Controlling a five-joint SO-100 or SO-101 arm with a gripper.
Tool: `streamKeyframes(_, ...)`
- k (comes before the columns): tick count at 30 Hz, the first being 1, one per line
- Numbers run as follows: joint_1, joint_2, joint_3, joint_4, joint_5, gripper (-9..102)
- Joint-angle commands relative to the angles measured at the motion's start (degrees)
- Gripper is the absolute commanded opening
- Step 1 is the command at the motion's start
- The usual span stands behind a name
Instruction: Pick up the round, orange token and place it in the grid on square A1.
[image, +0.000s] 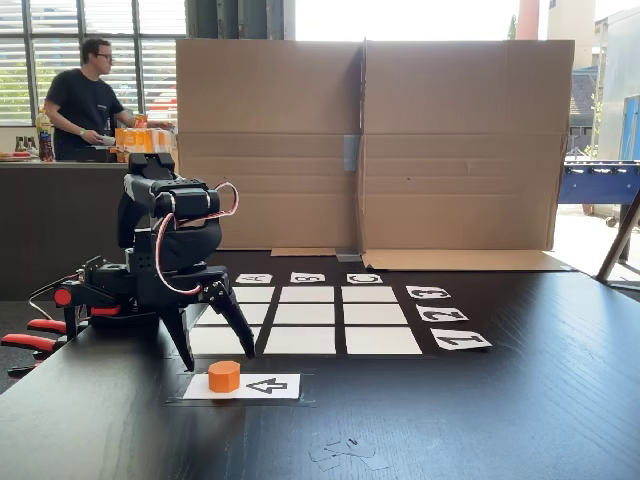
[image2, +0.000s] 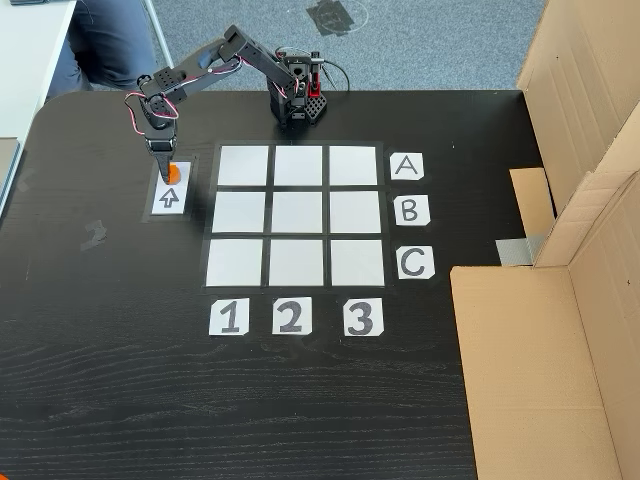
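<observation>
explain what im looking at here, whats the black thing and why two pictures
The black thing is a small robot arm clamped to a dark table. One fixed view looks across the table from the side; the other looks down from above. On the table lies a grid of nine white squares, with cards lettered A, B, C and numbered 1, 2, 3 along two sides. Beside it, a white arrow card carries an orange token. The gripper hangs open just over the token, holding nothing. Cardboard walls stand behind.

White cards edging the grid (image2: 297, 216) read A (image2: 405, 166), B (image2: 411, 211) and C (image2: 415, 263) down its right side and 1 (image2: 228, 317), 2 (image2: 289, 316), 3 (image2: 361, 317) below, in a fixed view; a separate white card (image2: 169, 196) bears a black arrow.
</observation>
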Motion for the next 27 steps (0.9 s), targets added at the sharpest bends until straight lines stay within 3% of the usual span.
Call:
streamKeyframes(1, -1.1, 0.3, -2.2, 0.2, 0.5, 32)
streamKeyframes(27, -2.0, -4.1, -6.3, 0.3, 1.4, 29)
